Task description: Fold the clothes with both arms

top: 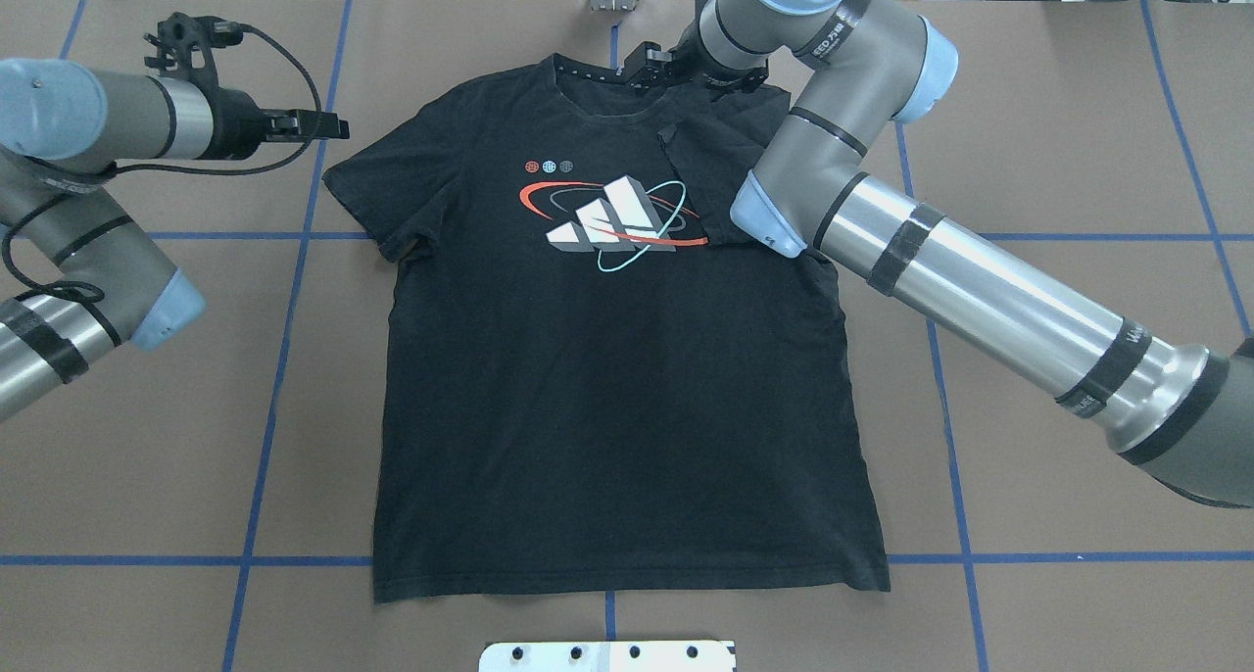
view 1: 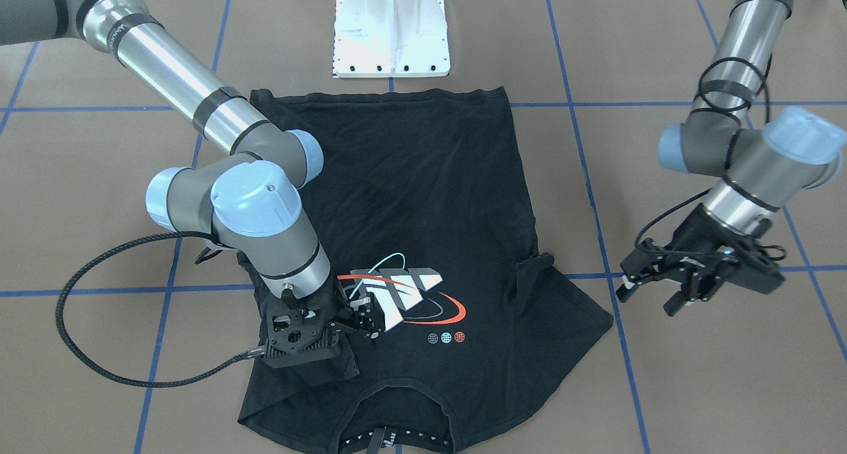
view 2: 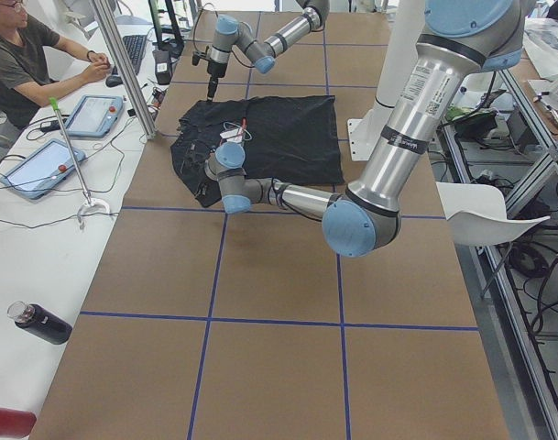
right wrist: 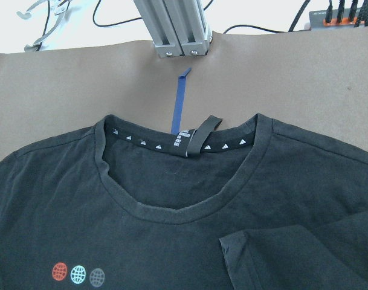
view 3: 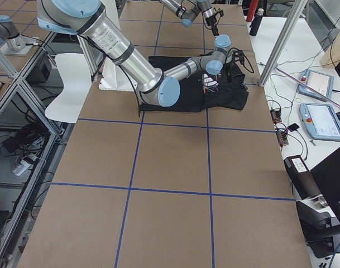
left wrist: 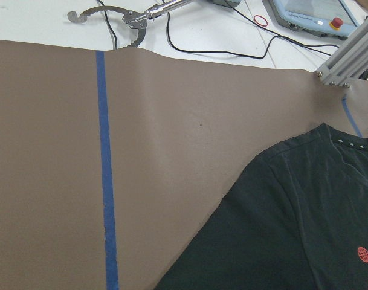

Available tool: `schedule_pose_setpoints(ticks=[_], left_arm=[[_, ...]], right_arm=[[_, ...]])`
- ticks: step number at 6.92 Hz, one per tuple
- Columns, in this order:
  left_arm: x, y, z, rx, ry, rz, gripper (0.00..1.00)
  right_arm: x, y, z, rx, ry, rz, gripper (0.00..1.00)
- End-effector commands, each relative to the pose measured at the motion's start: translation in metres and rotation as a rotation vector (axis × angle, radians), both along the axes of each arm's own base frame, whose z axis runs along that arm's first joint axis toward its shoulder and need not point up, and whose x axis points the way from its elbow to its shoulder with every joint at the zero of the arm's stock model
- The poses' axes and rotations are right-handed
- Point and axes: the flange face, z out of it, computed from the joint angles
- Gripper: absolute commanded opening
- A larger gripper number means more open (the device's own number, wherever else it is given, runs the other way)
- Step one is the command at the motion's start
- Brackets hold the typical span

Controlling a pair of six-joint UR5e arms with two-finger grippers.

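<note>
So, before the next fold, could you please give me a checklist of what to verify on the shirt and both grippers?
1. T-shirt lies flat on the table, logo facing up: ok.
2. Right sleeve folded in over the chest: ok.
3. Left sleeve folded in: not ok, it lies spread outward.
4. Left gripper open and clear of the fabric, beside the left sleeve: ok.
5. Right gripper free of the fabric: ok; it is open above the shirt, holding nothing.
</note>
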Motion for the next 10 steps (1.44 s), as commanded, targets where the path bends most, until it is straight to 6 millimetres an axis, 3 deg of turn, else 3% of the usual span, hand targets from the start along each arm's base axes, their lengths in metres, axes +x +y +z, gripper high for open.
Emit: schedule_pose_setpoints(ticks=[1,3,7,10], left_arm=[[0.020,-0.008,0.017,-0.023,-0.042,-0.032,0.75],[0.022,-0.014,0.033,-0.041,-0.073,-0.052,0.69],[0.047,0.001,0.035,-0.044,-0.080,-0.013,0.57],[0.045,0.003,0.041,-0.043,-0.088,-0.009,0.53]], right_arm=[[0.029,0.015,0.011,-0.010,-0.042,-0.030,1.00],[0.042,0.028,0.014,-0.009,-0.065,-0.053,1.00],[0.059,0.019,0.017,-0.014,-0.070,-0.039,1.00],[0.061,0.018,0.016,-0.016,-0.072,-0.042,1.00]])
